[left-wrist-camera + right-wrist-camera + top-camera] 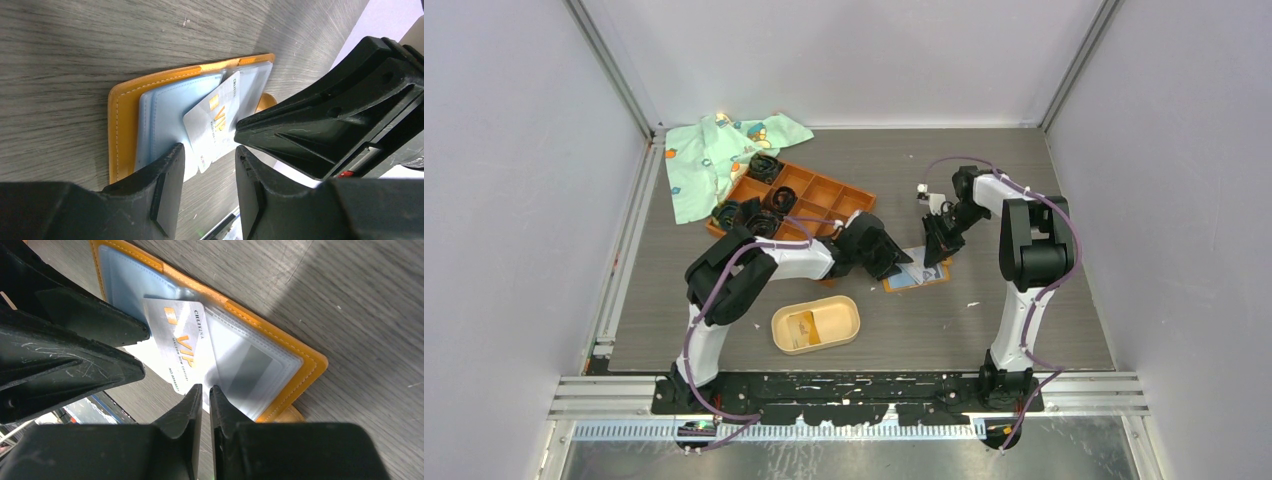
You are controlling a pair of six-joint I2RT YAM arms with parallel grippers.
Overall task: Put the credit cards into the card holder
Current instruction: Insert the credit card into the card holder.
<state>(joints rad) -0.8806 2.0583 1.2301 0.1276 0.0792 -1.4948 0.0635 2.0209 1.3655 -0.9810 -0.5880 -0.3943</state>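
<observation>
Top view, left to right: a green printed cloth [714,150] lies crumpled at the far left corner of the grey wood-grain counter [1024,300]. Its edge meets an orange compartment tray [824,192] in which several black coiled bands [764,166] sit. Nearer the arm bases, well apart from that tray, stands a beige oval tray with a raised rim. A flat yellowish piece lies on its floor, too small to identify. To the right of the beige tray, the card holder, an orange wallet [122,125], lies open and flat on the counter, its blue-grey sleeves facing up. A white credit card [212,120] printed with a gold "VIP" sticks out of one sleeve at a slant, partly over the wallet and partly past its edge. The left claw [208,149] is spread, its fingers [167,185] standing either side of the card's protruding corner without pinching it. The right claw [204,389] comes in from the opposite side. Its fingers are all but pressed together, only a thin slit between them, and its tips sit at the card's long edge over the clear sleeve. Whether anything is caught in that slit cannot be told.
</observation>
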